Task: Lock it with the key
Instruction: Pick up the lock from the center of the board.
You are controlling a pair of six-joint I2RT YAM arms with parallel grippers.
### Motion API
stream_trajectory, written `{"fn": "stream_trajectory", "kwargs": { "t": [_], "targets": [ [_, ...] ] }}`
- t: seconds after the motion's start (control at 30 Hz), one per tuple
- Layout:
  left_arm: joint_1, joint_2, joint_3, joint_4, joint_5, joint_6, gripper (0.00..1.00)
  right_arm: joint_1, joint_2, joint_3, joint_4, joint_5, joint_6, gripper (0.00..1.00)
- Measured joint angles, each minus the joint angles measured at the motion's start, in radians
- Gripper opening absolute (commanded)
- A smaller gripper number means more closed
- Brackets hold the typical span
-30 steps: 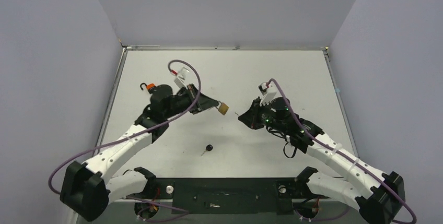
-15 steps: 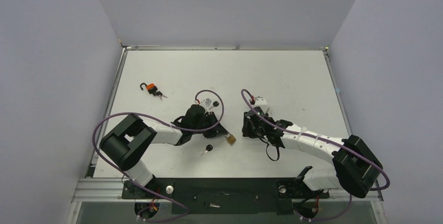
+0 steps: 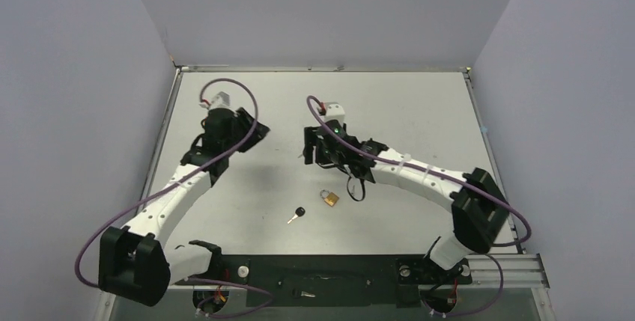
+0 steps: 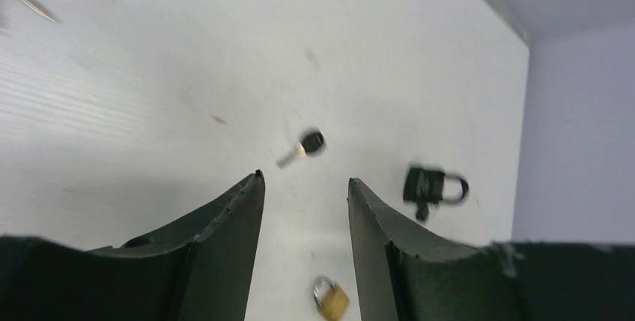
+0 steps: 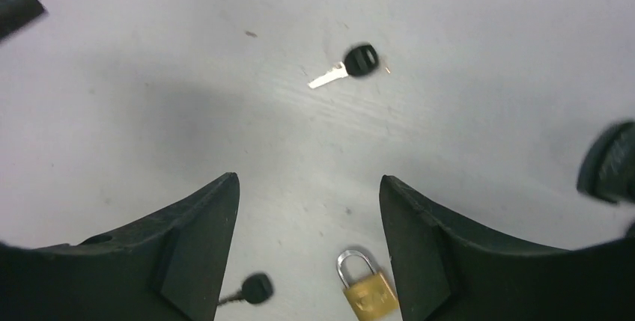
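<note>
Left hand has released the padlock.

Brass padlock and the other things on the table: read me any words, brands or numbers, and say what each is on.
No text can be read in any view.
Brass padlock: its face is too small to show any lettering.
Black padlock: blurred, nothing legible.
Black-headed key: no marking visible.

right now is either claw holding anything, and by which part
Nothing is held. The left claw and right claw are both open and empty; the brass padlock and key lie loose on the table.
</note>
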Motion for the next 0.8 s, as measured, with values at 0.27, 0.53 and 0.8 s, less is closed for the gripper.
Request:
{"fn": "stream_trajectory", "kwargs": {
  "t": [0.27, 0.53, 0.8],
  "targets": [
    [0.434, 0.155, 0.246, -0.182, -0.216, 0.096, 0.43, 0.041, 0.415, 0.458, 0.044, -0.056, -0.104, 0.65],
    [0.485, 0.647, 0.551, -0.347, -0.333, 0.083, 0.47, 0.038, 0.480, 0.497, 0.019, -0.120, -0.145, 0.67],
    [0.494, 0.900, 0.811, -0.404, -0.332, 0.049, 0.54, -0.030, 0.359, 0.307, 0.085, -0.212, -0.134, 0.67]
  ]
}}
